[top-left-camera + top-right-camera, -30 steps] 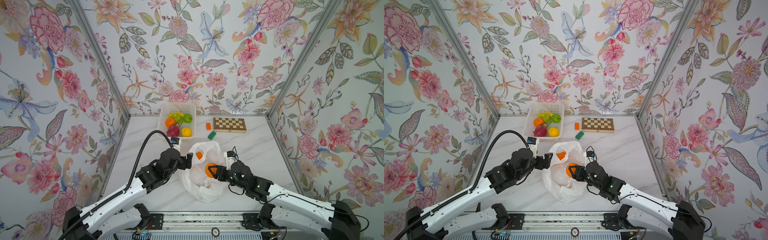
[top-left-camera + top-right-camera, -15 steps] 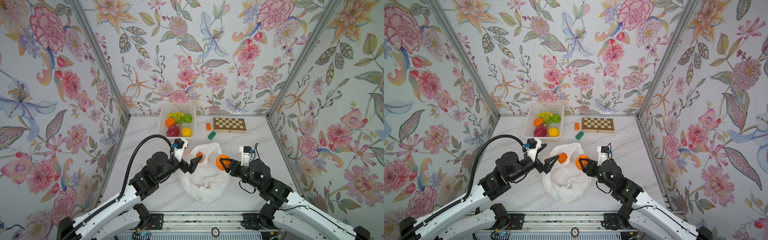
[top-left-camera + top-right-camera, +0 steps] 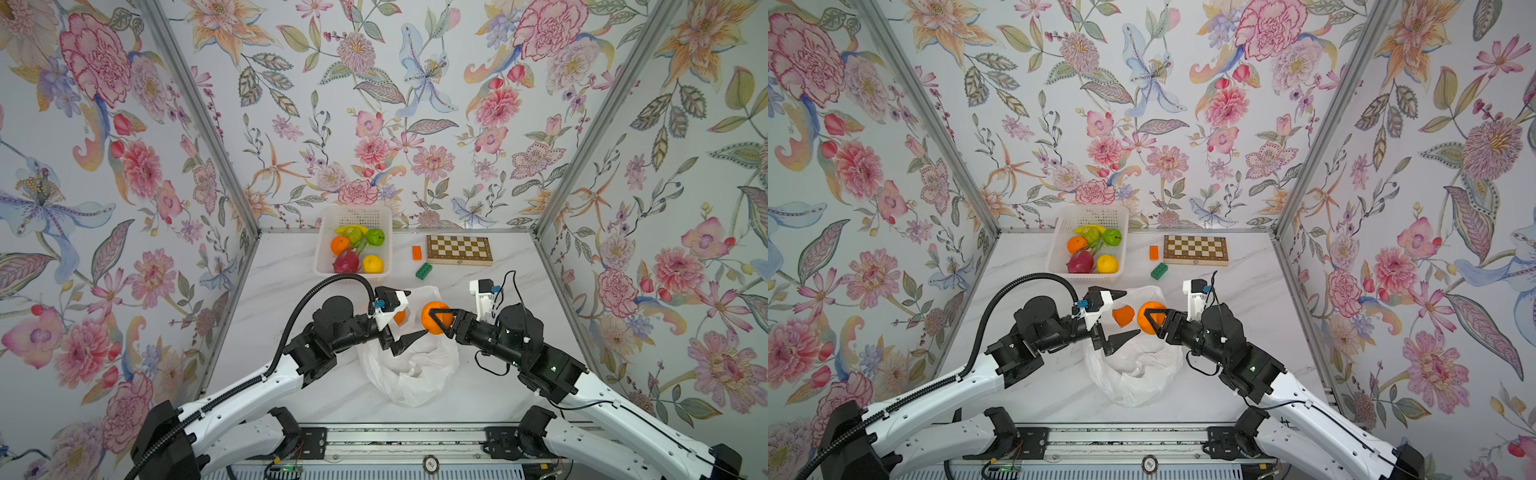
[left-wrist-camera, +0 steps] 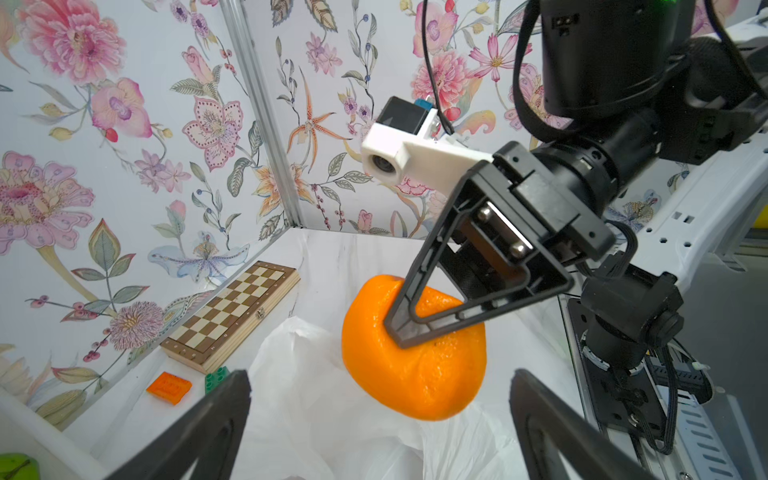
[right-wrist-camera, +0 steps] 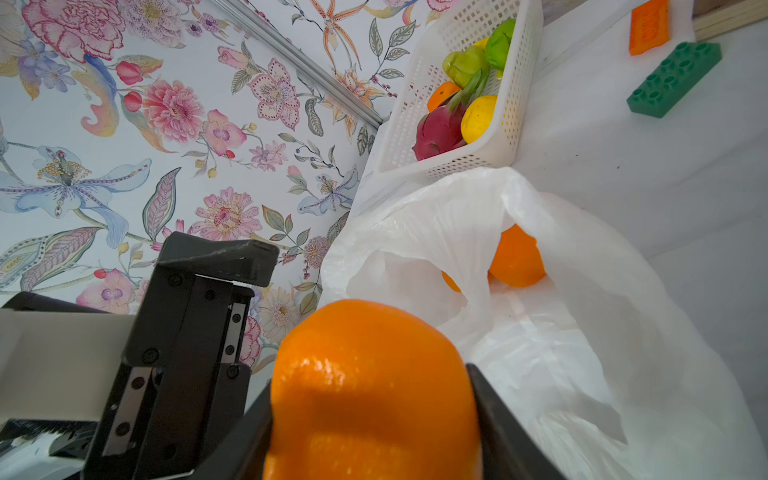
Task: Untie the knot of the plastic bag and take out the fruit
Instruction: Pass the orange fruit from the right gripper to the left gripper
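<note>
Right claw [image 3: 437, 320] is clamped on an orange [image 3: 426, 323] and holds it in the air over the far end of the bag [image 3: 411, 374]. One finger lies across the top of the orange, the other is under it.
Left claw [image 3: 417, 313] is spread wide and empty, also over the bag's far end. Its tips point at the orange, close to it.
Bag lies crumpled on the tabletop [image 3: 282, 266], mouth gaping. A second orange [image 5: 515, 257] sits inside, just past the mouth.
Beyond the bag is the basket [image 3: 320, 257] with more fruit [image 3: 345, 262].
</note>
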You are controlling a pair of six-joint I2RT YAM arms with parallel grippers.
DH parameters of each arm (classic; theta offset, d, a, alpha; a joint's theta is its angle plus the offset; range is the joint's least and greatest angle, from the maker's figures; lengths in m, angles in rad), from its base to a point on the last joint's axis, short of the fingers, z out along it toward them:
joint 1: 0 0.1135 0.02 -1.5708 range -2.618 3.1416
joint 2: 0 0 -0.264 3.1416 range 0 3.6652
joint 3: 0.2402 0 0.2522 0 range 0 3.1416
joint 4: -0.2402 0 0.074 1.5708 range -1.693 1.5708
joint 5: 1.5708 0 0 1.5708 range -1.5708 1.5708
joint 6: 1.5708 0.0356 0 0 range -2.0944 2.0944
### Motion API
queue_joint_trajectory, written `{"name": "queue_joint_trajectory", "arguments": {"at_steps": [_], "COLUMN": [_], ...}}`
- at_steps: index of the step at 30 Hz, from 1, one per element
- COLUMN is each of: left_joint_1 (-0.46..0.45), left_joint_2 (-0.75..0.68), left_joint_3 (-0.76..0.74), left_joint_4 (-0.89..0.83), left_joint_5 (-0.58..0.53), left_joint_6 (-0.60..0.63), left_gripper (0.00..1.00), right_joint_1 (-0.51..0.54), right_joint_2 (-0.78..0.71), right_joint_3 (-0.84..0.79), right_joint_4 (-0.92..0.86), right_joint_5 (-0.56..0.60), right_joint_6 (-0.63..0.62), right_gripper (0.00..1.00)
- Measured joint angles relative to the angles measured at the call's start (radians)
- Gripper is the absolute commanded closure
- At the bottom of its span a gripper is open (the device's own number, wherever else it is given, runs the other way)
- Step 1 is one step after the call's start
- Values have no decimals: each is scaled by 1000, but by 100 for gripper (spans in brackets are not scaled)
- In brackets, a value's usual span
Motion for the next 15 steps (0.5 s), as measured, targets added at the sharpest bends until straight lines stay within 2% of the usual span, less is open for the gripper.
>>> {"name": "queue_joint_trajectory", "arguments": {"at_steps": [10, 12, 15], "left_joint_1": [-34, -40, -45], "left_joint_2": [69, 82, 97], "left_joint_3": [27, 37, 50], "left_joint_4": [13, 12, 6], "left_joint_5": [18, 18, 13], "left_joint_6": [122, 139, 165], "left_gripper": [2, 6, 22], "right_joint_1": [0, 3, 10], "right_joint_2": [32, 39, 51], "right_joint_3": [0, 0, 0], "right_joint_4": [65, 66, 74], "right_joint_5": [-82, -87, -93], "right_joint_6": [39, 46, 52], "right_gripper": [63, 63, 63]}}
